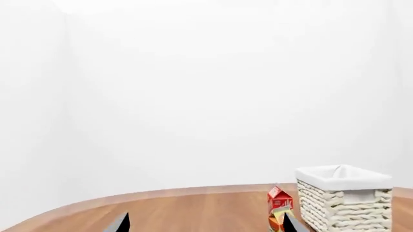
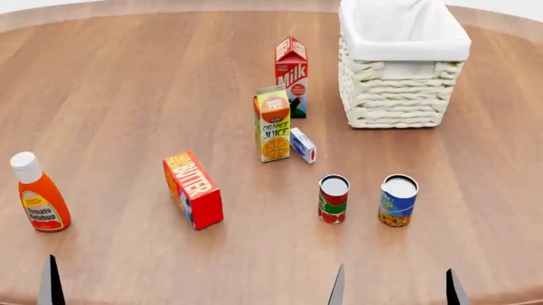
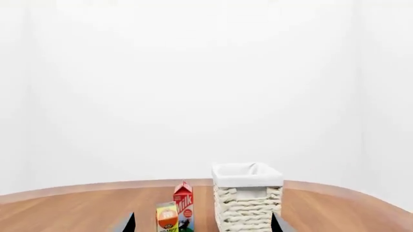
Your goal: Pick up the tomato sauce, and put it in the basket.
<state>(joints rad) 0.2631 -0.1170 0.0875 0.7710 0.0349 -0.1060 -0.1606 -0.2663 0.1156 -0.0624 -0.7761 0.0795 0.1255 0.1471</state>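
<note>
The tomato sauce (image 2: 334, 198), a small can with a red label and silvery top, stands upright on the wooden table, seen only in the head view. The basket (image 2: 395, 95) stands at the far right and also shows in the left wrist view (image 1: 345, 205) and the right wrist view (image 3: 248, 208). My right gripper (image 2: 396, 289) is open and empty at the near edge, just short of the can; it also shows in its wrist view (image 3: 202, 223). My left gripper (image 1: 206, 224) is open and empty. One of its fingertips (image 2: 51, 283) shows near the ketchup.
A blue-and-yellow can (image 2: 398, 200) stands right of the tomato sauce. Behind are an orange juice carton (image 2: 273, 124), a milk carton (image 2: 291, 75) and a small box (image 2: 303, 145). A red butter box (image 2: 193, 189) and a ketchup bottle (image 2: 38, 194) stand to the left.
</note>
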